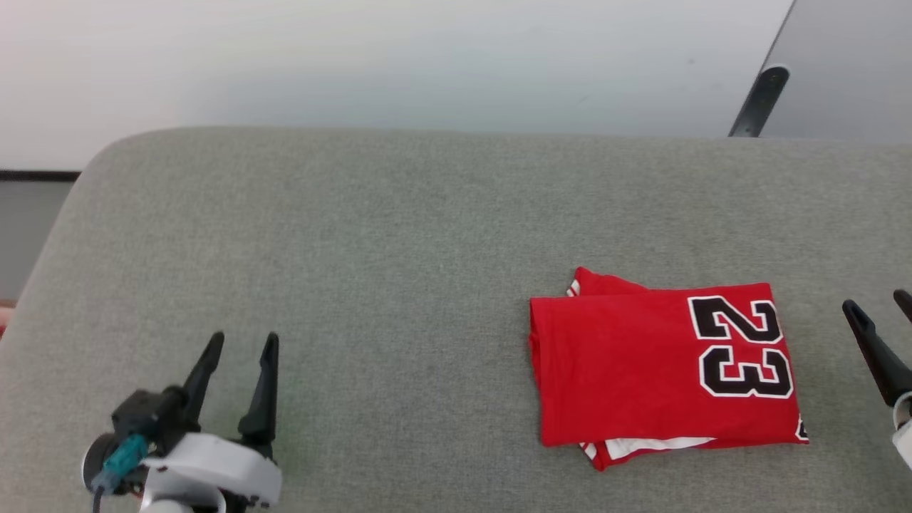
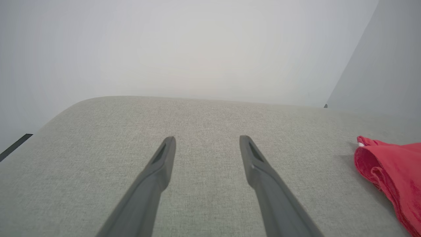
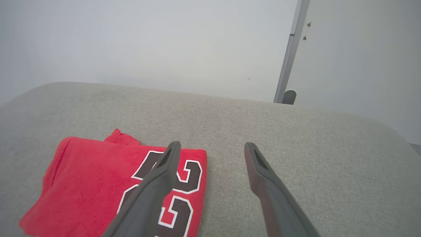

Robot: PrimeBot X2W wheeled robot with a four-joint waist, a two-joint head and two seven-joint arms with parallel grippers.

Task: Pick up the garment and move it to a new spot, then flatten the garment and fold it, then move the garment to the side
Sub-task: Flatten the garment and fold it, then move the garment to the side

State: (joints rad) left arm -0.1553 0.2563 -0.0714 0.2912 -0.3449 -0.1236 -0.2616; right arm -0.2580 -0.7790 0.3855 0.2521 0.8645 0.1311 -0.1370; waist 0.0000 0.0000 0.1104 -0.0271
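Both sets of jaws stand spread wide with nothing between them. The left gripper point(image 1: 244, 336) has only bare grey surface point(image 1: 399, 235) ahead of its fingers, and the right gripper point(image 1: 876, 299) grips nothing either. The garment point(image 1: 666, 363) lies flat on that surface just off the right gripper's inner finger, apart from it in the head view. It is well away from the left jaws, out past their right-hand finger.

We judge the folding finished and the shift to the side the remaining step — and that is where things could come undone. The bundle is several loose layers. If jaws close on the top layer alone, that layer would peel up and the fold would open out. A one-sided pull from the right jaws could drag the near edge while the rest clings to the coarse weave, skewing or unrolling the stack. With the left jaws so far off, the edge facing them would have no support.

The garment itself is a compact red rectangle, its black 23 point(image 1: 741, 345), outlined in white, lying at the end nearest the right jaws. It isn't quite square — a red corner pokes out at the far edge on the left jaws' side, and white trim point(image 1: 659, 444) peeks from under the near edge.
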